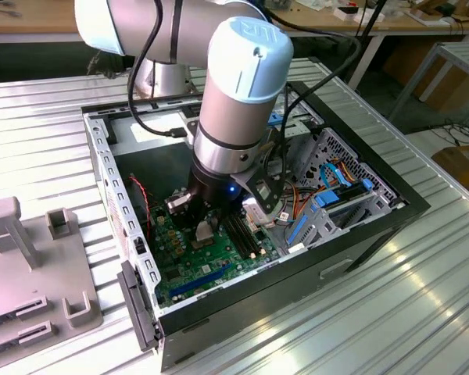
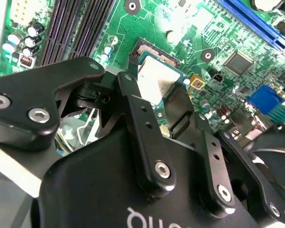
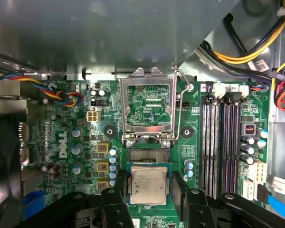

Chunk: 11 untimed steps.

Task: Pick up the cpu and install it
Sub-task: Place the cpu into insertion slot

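Observation:
The cpu [image 3: 148, 184], a square chip with a silver lid, sits between the black fingertips [image 3: 181, 186] of my gripper [image 3: 148, 190], which is shut on it. It hangs just over the open socket [image 3: 148, 154], whose gold contacts show along one edge. The socket's metal retention frame [image 3: 148, 107] is flipped up and its lever [image 3: 179, 111] is released. In the second wrist view the cpu [image 2: 155, 78] shows beyond the gripper's black links, partly over the socket [image 2: 154, 51]. In the exterior view the gripper [image 1: 203, 225] reaches down onto the green motherboard [image 1: 211, 269] inside the computer case [image 1: 359, 234].
Black memory slots [image 3: 221, 142] run beside the socket. Coloured cable bundles [image 3: 256, 47] and a drive cage [image 1: 336, 195] crowd one side of the case. A grey fixture block [image 1: 31, 266] stands on the slatted table at the exterior view's left.

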Tool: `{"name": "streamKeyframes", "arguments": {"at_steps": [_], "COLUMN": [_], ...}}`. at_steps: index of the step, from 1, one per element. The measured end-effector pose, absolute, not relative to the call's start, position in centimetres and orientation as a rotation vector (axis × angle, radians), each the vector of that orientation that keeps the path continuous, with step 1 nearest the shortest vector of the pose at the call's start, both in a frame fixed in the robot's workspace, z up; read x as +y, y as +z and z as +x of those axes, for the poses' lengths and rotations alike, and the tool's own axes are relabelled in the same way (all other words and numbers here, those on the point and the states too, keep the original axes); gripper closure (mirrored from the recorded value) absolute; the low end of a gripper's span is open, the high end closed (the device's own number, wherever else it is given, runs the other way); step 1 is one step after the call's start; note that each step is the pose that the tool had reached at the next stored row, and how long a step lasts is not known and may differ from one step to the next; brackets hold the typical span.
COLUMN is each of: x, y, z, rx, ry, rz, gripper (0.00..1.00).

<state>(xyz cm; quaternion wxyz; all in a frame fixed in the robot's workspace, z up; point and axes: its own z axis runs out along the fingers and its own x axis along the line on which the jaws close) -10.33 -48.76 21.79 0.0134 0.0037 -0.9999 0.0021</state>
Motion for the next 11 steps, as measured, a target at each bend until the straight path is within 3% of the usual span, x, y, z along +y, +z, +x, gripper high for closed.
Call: {"name": "streamKeyframes", "arguments": {"at_steps": [11], "x": [-48.76], "y": [21.27], "z": [-10.33], "rx": [-3.115], "ry": [0.006], "rz": [0.016], "gripper": [0.53]}}
